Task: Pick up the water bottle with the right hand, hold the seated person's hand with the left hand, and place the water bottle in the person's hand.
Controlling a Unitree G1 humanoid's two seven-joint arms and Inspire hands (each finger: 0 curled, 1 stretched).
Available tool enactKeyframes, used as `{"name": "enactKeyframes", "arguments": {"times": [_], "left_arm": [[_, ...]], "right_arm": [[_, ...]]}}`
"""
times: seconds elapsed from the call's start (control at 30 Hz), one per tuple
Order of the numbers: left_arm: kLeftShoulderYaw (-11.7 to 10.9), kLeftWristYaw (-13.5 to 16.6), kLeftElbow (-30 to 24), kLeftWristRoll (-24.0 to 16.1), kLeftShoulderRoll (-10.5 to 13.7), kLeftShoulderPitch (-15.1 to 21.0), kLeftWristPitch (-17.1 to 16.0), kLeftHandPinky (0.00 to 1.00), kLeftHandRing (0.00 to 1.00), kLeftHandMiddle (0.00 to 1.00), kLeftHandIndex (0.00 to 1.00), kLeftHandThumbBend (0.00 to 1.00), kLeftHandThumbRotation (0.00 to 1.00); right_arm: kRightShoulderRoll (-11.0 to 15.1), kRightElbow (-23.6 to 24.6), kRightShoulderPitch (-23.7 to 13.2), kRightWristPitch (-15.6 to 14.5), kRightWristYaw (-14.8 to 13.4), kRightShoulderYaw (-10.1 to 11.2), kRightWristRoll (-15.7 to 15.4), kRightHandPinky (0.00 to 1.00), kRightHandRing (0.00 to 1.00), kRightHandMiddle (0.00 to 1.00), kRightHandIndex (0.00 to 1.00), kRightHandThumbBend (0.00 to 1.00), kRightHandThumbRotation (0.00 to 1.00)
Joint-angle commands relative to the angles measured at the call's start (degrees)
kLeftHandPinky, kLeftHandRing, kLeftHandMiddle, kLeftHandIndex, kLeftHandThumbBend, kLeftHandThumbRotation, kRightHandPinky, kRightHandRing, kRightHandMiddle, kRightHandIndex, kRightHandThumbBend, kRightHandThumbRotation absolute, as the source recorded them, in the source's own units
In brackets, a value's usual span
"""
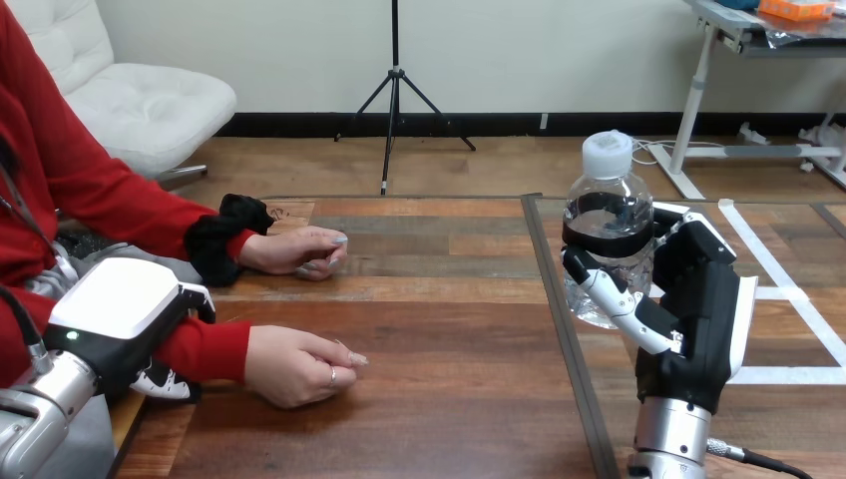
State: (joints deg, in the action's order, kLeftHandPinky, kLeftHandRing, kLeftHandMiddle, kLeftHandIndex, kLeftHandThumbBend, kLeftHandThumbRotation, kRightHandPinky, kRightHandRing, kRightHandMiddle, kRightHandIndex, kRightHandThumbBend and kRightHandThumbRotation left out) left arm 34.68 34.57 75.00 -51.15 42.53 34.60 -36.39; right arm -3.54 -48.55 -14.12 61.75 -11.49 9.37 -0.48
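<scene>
A clear water bottle (607, 225) with a white cap and a dark label band stands upright at the right of the table, lifted or resting I cannot tell. My right hand (698, 309) is curled round its lower half, thumb across the front. My left hand (125, 319) is at the lower left, its white back up, lying over the person's red-sleeved forearm just behind the wrist. The person's near hand (299, 364) rests fisted on the wood. The person's far hand (294, 249) lies on the table further back.
A dark seam (559, 319) runs front to back down the wooden table (449, 399), between the person's hands and the bottle. White tape lines (788, 289) mark the table's right part.
</scene>
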Motion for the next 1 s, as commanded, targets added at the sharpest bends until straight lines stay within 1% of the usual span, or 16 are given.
{"name": "enactKeyframes", "arguments": {"times": [0.0, 0.13, 0.37, 0.5, 0.7, 0.87, 0.97], "left_arm": [[-0.6, 1.4, 0.6, 1.0, -1.4, 1.2, 1.1, 0.4, 0.41, 0.48, 0.57, 0.72, 0.16], [-0.7, 1.3, 0.7, 1.2, -1.5, 1.2, 1.0, 0.39, 0.41, 0.48, 0.56, 0.71, 0.18], [-1.0, 1.5, 0.7, 1.7, -1.6, 1.1, 0.1, 0.36, 0.39, 0.46, 0.54, 0.71, 0.18], [-1.5, 0.2, 0.8, 2.8, -1.6, 1.1, -0.6, 0.35, 0.38, 0.45, 0.53, 0.7, 0.19], [-2.3, -0.7, 0.9, 4.2, -1.7, 1.1, -1.8, 0.37, 0.41, 0.47, 0.53, 0.7, 0.19], [-2.7, -0.9, 0.8, 5.2, -1.8, 0.9, -2.6, 0.39, 0.42, 0.48, 0.53, 0.71, 0.19], [-3.3, -1.4, 0.8, 6.0, -1.9, 0.7, -3.1, 0.39, 0.43, 0.49, 0.53, 0.71, 0.2]], "right_arm": [[-1.4, 4.1, -1.9, 0.5, 0.4, -1.1, -0.4, 0.31, 0.37, 0.46, 0.46, 0.74, 0.0], [-1.6, 4.6, -1.8, 0.4, 0.4, -1.3, -0.4, 0.31, 0.37, 0.46, 0.46, 0.73, 0.0], [-1.8, 4.8, -1.7, 0.1, 0.4, -1.6, -0.4, 0.31, 0.37, 0.46, 0.46, 0.73, 0.0], [-1.9, 4.5, -1.8, -0.3, 0.4, -1.8, -0.6, 0.31, 0.38, 0.46, 0.46, 0.73, 0.0], [-1.7, 3.4, -2.3, -0.1, 0.1, -2.0, -1.2, 0.31, 0.38, 0.46, 0.46, 0.73, 0.0], [-1.6, 2.4, -2.6, 0.1, 0.6, -2.3, -0.8, 0.32, 0.38, 0.46, 0.46, 0.73, 0.0], [-1.7, 2.2, -2.7, -0.3, 0.4, -2.4, -0.8, 0.32, 0.39, 0.46, 0.46, 0.73, 0.0]]}}
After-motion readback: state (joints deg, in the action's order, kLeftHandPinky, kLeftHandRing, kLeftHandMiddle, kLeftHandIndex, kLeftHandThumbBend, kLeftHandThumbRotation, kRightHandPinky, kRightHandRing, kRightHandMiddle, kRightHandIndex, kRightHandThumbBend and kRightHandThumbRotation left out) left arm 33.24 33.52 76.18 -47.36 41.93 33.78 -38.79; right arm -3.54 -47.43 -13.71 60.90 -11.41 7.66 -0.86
